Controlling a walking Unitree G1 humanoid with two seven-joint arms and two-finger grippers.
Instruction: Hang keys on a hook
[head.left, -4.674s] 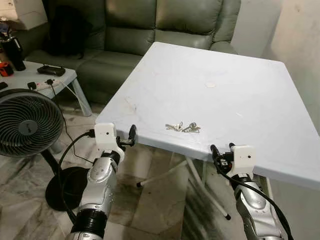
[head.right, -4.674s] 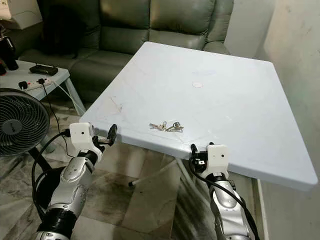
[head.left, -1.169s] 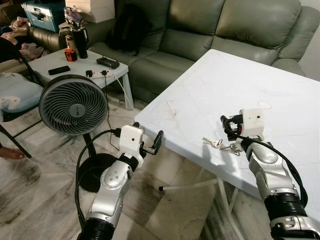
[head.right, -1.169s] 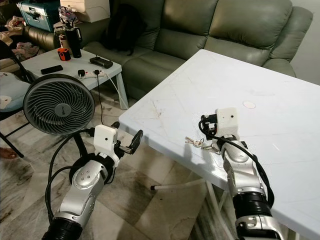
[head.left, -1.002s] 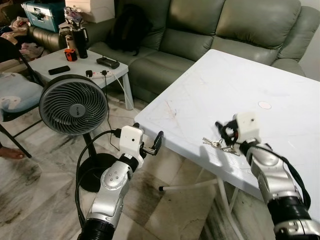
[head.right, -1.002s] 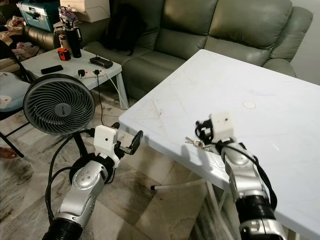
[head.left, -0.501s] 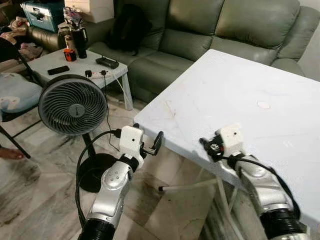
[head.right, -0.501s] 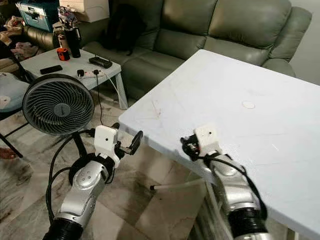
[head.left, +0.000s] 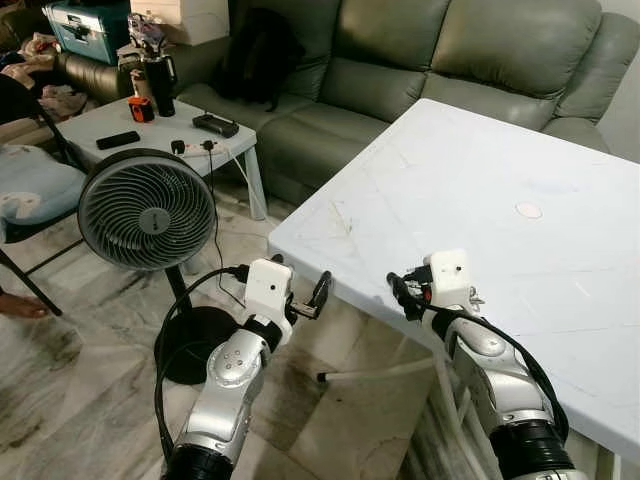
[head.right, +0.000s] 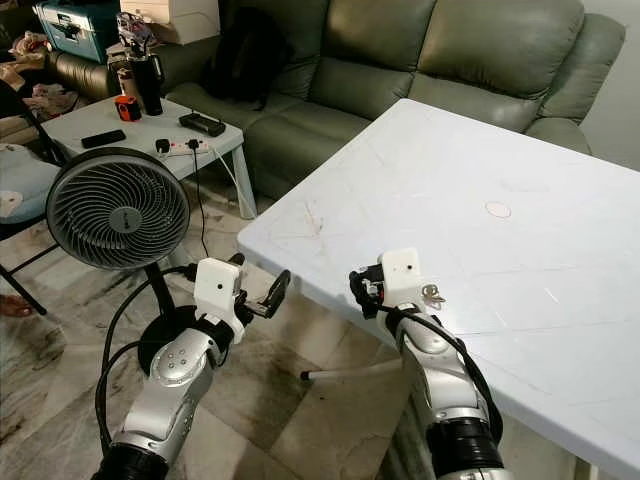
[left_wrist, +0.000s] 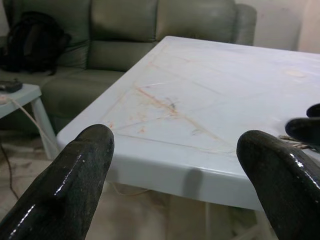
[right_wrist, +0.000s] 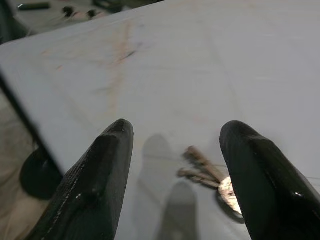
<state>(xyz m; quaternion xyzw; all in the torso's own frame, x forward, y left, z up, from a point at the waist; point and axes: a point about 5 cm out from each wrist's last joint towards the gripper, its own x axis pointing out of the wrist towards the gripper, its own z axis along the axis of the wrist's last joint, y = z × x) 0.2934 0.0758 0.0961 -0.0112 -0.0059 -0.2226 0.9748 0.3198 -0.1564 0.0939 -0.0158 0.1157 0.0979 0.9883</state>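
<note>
While the keys (right_wrist: 212, 181) lie flat on the white counter (head.left: 480, 190), the right pincer (right_wrist: 175, 165) hangs spread just over them.

Lying near the counter's front edge at lower centre of the head views, the keys peek out as a small metal glint (head.right: 433, 294) just beside the right wrist's white camera block; from the wrist they sit between the two black fingers (right_wrist: 102, 175), closer to one, with the pincer's shadow falling on the counter beside them. Lower left of the frame, the left pincer (head.left: 308, 298) is spread too, holding nothing, level with the counter's near corner and short of its edge. Upper left, a floor fan (head.left: 147, 210) stands on marble tiles before a small side table (head.left: 120, 118) carrying a bottle and gadgets. A green sofa (head.left: 440, 50) runs across the top of the frame.
</note>
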